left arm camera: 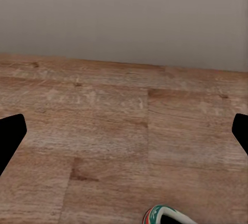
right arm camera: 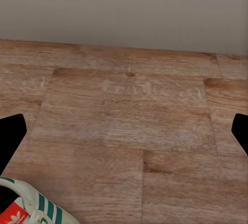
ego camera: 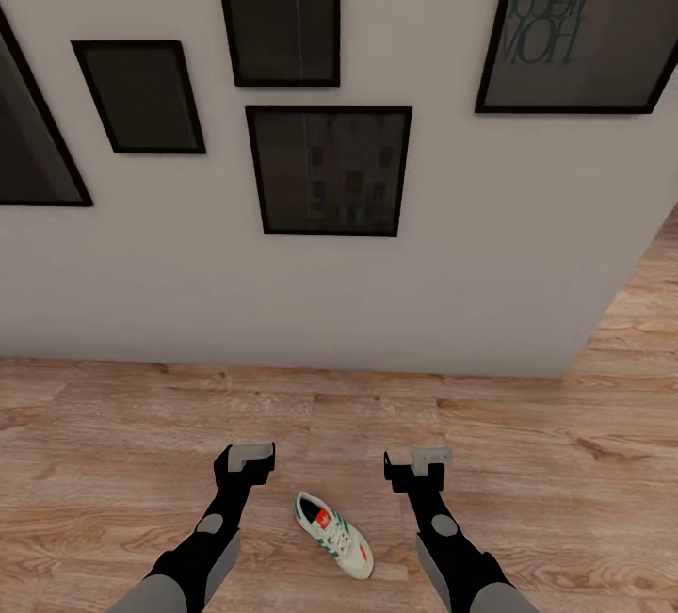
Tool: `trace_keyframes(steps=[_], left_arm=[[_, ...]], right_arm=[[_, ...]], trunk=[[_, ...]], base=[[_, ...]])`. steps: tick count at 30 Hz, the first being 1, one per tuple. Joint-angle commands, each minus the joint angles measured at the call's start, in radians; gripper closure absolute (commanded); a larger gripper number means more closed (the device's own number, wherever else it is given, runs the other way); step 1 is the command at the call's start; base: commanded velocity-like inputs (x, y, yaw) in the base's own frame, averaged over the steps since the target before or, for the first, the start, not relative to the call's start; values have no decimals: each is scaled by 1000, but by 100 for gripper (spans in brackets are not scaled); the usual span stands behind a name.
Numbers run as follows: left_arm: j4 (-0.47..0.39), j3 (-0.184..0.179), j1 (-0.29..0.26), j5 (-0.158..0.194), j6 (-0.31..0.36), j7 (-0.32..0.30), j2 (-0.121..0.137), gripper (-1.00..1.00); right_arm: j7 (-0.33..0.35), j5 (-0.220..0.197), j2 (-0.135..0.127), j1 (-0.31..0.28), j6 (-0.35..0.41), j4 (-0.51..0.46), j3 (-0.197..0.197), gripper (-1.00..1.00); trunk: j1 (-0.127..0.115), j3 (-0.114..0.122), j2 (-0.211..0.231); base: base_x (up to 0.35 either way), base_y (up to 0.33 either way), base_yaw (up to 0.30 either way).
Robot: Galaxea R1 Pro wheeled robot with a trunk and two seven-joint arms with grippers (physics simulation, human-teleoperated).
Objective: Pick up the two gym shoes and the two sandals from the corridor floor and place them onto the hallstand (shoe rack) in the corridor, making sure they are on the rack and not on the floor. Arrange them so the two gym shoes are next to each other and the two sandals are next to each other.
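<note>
White gym shoe (ego camera: 333, 534) on floor | left claw (ego camera: 246, 462) released | right claw (ego camera: 415, 467) released, both arms forward

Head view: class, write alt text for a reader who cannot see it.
One white gym shoe with green stripes lies on the wood floor between the left tool and right tool, both empty. Beyond is a grey wall with dark framed pictures.
</note>
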Motion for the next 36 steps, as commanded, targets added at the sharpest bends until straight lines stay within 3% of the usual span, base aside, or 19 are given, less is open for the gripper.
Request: trace_keyframes(steps=[1,10,22,36], left_arm=[[1,2,-1,-3,-3,3,0,-100],[1,2,-1,-3,-3,3,-1,-100],[1,2,-1,-3,-4,3,-1,-100],[1,2,-1,-3,-4,3,-1,-100]], right_arm=[[-2,11,1,-1,-3,1,-7,-100],[-2,11,1,-1,-3,1,-7,-100],[-2,11,1,-1,-3,1,-7,-100],[-2,11,1,-1,-3,1,-7,-100]], trunk=[[0,-1,0],[0,-1,0],[0,-1,0],[0,-1,0]], base=[[0,0,-6],[0,67,-2],[0,206,0],[0,29,0]])
